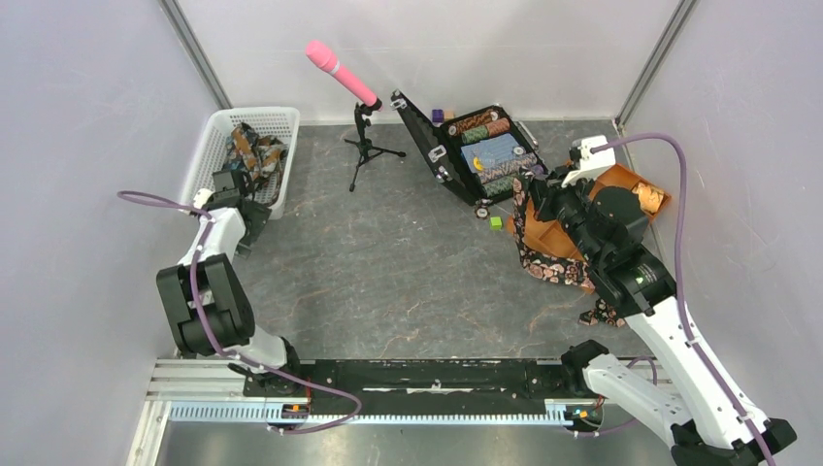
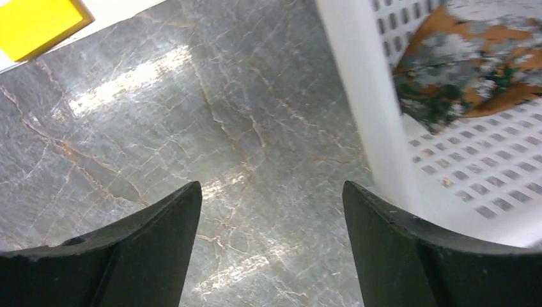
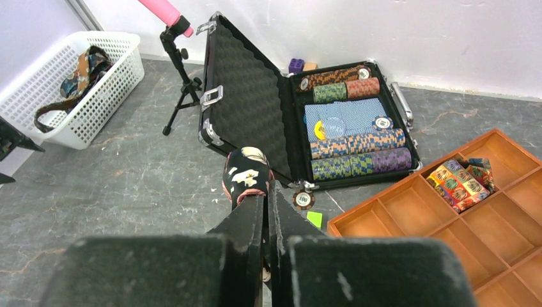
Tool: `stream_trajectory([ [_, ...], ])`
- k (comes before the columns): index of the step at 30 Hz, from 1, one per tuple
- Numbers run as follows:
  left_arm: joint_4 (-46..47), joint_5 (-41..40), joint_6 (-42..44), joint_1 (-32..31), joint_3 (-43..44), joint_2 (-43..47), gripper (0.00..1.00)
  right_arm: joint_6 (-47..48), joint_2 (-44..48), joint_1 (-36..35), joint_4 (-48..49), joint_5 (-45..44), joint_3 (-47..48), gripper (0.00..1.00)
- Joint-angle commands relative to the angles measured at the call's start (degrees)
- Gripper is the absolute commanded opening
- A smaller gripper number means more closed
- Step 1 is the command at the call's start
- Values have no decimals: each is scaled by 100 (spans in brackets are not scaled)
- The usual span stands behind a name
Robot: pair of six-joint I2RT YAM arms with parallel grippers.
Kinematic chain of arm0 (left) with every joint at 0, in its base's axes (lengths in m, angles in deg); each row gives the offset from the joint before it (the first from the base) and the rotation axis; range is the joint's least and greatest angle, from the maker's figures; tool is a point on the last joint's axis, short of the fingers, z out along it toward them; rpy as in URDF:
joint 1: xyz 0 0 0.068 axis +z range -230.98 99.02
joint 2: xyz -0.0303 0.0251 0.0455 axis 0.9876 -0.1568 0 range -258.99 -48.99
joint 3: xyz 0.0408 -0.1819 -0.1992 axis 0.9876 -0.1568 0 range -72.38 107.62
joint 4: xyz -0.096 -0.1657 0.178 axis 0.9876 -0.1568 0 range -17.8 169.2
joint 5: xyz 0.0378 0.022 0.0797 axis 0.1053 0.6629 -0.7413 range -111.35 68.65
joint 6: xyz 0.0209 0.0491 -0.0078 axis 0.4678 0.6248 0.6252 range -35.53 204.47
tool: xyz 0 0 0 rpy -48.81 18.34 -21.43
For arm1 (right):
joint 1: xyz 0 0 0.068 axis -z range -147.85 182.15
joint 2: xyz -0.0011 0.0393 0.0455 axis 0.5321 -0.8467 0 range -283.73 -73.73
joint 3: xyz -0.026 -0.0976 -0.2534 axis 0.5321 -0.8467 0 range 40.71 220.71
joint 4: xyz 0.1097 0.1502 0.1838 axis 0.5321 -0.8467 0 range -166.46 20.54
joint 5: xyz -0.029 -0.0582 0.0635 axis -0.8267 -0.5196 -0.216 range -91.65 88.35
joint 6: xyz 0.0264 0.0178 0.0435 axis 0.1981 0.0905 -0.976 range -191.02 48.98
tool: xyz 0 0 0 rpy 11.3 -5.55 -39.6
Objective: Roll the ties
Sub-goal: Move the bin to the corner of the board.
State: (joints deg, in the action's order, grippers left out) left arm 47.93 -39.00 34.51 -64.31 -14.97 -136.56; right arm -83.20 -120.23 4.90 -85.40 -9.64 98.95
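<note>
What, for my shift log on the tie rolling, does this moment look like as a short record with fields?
left gripper: open, empty, over the table beside the basket
right gripper: shut on floral tie
floral tie: unrolled, trailing down to the table by the wooden tray
basket contents: ties piled loose
poker case: open, chips inside
</note>
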Motion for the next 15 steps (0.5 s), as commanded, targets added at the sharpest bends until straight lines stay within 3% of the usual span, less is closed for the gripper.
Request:
stream_trajectory([
  [1,81,149,425,-103,-3,583,89,77,98,-12,-205,-233,253,0],
  [9,-428,359,460,-402,-682,2771,93,-289,-458,-225,-187,25,415,0],
  [15,-785,776,799,-500,-556,3722,93,-424,-1237,-1836,282,-1246,581,0],
])
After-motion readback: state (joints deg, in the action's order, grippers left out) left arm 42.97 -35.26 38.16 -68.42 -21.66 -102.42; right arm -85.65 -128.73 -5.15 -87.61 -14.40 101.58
